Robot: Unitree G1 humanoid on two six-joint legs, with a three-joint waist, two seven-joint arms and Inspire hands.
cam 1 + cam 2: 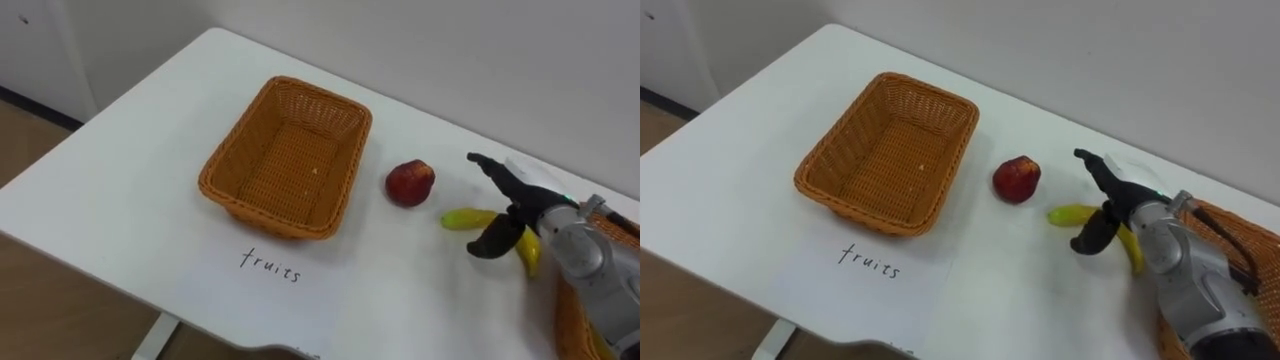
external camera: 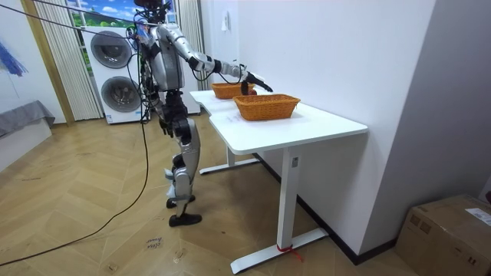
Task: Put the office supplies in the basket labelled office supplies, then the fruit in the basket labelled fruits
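Observation:
An empty wicker fruit basket [image 1: 215, 172] stands on the white table, with a paper sheet [image 1: 270, 266] marked "fruits" in front of it. A red apple [image 1: 410, 183] lies just right of the basket. Further right lies a yellow banana [image 1: 465, 218]. My right hand [image 1: 525, 195] hovers over the banana's right part, open, with the fingers stretched out above it and the thumb hanging down on its near side. The banana's middle is hidden behind the thumb.
A second wicker basket [image 1: 572, 322] sits at the right, partly behind my right forearm. The table's front edge [image 1: 90, 265] runs close below the paper sheet. In the room view I stand at the table's long side, right arm [image 2: 215, 64] stretched over the table.

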